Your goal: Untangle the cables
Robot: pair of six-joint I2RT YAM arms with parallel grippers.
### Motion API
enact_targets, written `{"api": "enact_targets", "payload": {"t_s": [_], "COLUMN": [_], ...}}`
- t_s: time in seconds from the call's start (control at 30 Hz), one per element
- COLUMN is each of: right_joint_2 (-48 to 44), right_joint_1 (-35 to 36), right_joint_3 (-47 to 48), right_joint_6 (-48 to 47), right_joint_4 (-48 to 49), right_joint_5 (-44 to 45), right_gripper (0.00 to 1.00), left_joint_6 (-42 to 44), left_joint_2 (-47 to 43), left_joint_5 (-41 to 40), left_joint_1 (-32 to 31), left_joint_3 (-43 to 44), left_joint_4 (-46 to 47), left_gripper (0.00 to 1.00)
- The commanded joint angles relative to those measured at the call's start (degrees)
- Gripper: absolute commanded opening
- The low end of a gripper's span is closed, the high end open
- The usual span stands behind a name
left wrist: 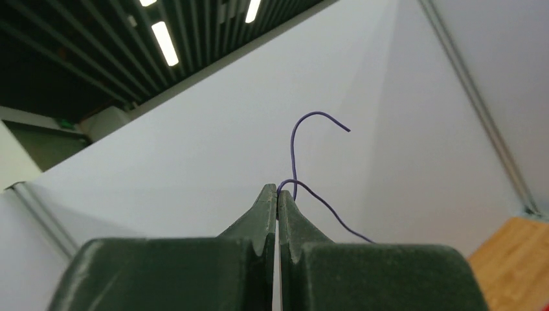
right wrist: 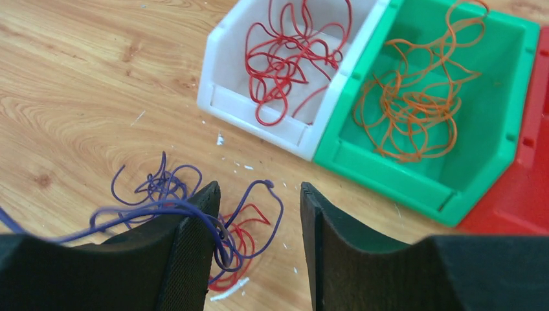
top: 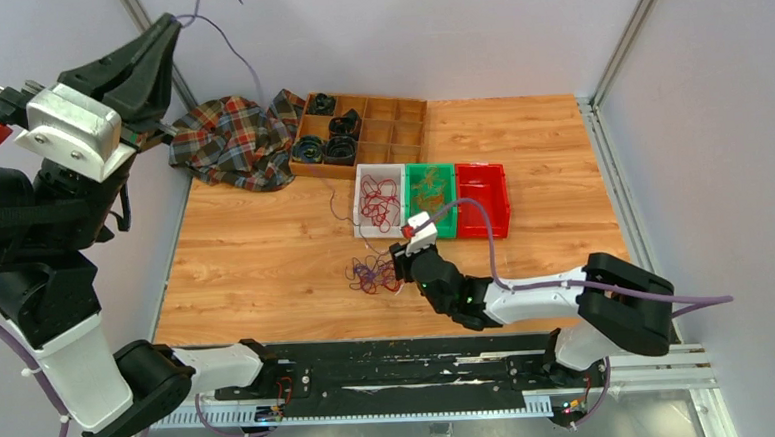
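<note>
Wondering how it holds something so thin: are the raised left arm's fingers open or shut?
Shut. The left wrist view shows both fingers pressed together at their tips, pinching the purple cable there.

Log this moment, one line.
left gripper: shut on purple cable | right gripper: open at purple-red tangle | white bin: red cables | green bin: orange cables

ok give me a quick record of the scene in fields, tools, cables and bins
left tool: raised high, shut on a purple cable
right tool: open, low over the tangle
tangle: purple and red strands on the wooden table, in front of the bins
white bin: holds red cables
green bin: holds orange cables
red bin: beside the green bin
</note>
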Motion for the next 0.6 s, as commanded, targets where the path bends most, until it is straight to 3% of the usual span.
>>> {"api": "enact_targets", "payload": {"t_s": [0.0,0.3,0.47,0.57], "right_joint_2": [-4.6,-11.7,-12.4,-11.9], "right_joint_1": [-0.6,-1.8,-4.2,-4.7], "right_joint_3": [-3.1,-7.7,-11.7,-13.9], "right_joint_6": [7.9,10.1,13.8,14.9], "right_joint_4": [-3.7,-5.3,-4.5,-2.5], "right_joint_5": [3.5,1.1,-2.9,-3.9], "right_gripper": [0.50,0.54,0.62,0.66], "left_joint_6": [5.8,11.9,16.6,16.7], "left_joint_2": [-0.6,2.4,5.8,5.2], "left_joint_5": [-11.9,-15.0,-18.0,-17.6], "left_joint_1": [-0.3,-0.3,-0.3,-0.3], "left_joint_3": [-3.9,0.8,4.6,0.6], "left_joint_4": [16.5,25.2,42.2,53.2], "left_gripper": [0.00,0.00,0.00,0.00]}}
